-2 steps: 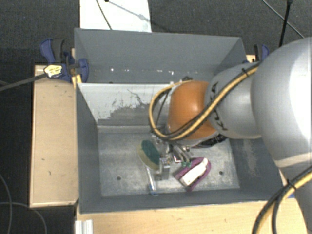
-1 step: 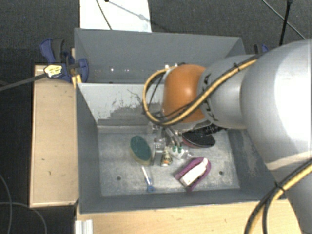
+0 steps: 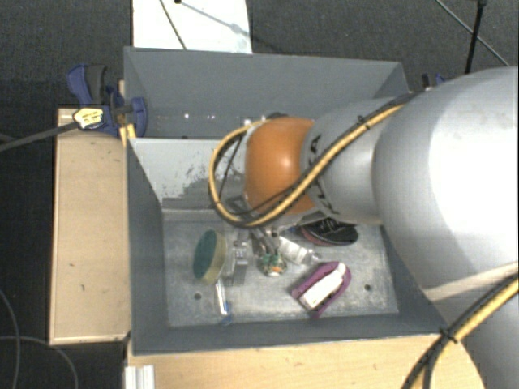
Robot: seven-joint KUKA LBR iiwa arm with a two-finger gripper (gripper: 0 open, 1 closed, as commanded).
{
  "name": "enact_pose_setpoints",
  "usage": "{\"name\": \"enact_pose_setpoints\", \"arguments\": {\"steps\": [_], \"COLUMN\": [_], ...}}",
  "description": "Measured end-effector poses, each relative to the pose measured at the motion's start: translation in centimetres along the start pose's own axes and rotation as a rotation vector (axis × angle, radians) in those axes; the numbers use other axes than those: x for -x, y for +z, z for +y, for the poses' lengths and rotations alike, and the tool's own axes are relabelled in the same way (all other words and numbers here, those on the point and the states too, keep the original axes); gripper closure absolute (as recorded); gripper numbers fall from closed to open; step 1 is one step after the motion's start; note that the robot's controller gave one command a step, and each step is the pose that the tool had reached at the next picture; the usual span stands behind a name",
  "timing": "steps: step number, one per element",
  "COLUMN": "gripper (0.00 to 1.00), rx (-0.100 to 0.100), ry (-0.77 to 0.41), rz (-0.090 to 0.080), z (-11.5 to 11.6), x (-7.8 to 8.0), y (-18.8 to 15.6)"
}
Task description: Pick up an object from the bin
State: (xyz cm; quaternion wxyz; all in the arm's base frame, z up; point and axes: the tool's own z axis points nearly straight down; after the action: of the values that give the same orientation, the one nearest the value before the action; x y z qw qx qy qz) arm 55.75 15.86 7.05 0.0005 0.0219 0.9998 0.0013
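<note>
Since no thing is seen held, the likeliest candidates are taken to be the two lying closest to the gripper (image 3: pixel 241 259): a round green pad (image 3: pixel 208 255) with a pale edge, tilted up just to its left, and a small green-and-white piece (image 3: pixel 272 264) just to its right. Both are found mid-floor, towards the back wall. A slim stick (image 3: pixel 220 300) with a blue tip is laid just in front of the pad. A purple-and-white block (image 3: pixel 323 286) is set further right, apart from the rest. A dark round disc (image 3: pixel 332 232) is partly covered by the arm at the back right. The gripper is held low over the floor of the grey bin (image 3: pixel 150 241), beneath the orange wrist cover (image 3: pixel 276 168), presumably so that one of the two near things may be reached. Whether the gripper is spread or pressed together cannot be told, its tip being shadowed by the wrist. Nothing is shown to be pinched, and contact with the pad cannot be confirmed.
</note>
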Motion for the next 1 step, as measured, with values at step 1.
{"name": "enact_pose_setpoints", "arguments": {"steps": [1], "gripper": [0.0], "rx": [0.001], "ry": [-0.355], "rz": [-0.003], "z": [5.06], "x": [-0.61], "y": [-0.01]}}
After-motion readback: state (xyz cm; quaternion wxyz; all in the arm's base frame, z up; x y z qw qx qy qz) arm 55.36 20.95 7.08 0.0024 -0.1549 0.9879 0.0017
